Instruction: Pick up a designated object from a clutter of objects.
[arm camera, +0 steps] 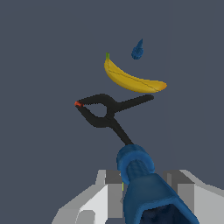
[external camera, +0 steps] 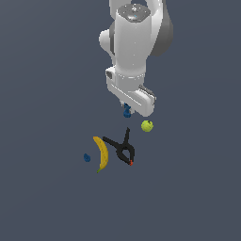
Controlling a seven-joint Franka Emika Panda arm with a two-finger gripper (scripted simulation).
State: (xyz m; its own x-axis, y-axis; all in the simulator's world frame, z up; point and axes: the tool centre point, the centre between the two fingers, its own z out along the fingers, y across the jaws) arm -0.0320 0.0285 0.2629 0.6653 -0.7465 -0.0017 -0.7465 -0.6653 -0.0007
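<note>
Up close in the wrist view, the knobby dark-blue piece (arm camera: 140, 183) sits clamped in the gripper (arm camera: 144, 192), its long axis running out from the gripper toward the black spring clamp (arm camera: 107, 114). Beyond lie the smooth curved banana (arm camera: 131, 79) and a rounder blue blob (arm camera: 138, 50). Only the exterior view shows the yellow-green ball (external camera: 147, 125) whole, at four o'clock from the piece.

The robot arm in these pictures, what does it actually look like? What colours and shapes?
The arm is built of thick, rounded white segments with darker grey shading at the joints and a grey cap on top. It ends in a boxy white hand with a grey patch on its side. The gripper shows two blocky fingers in light grey and white. No cables are visible.
</note>
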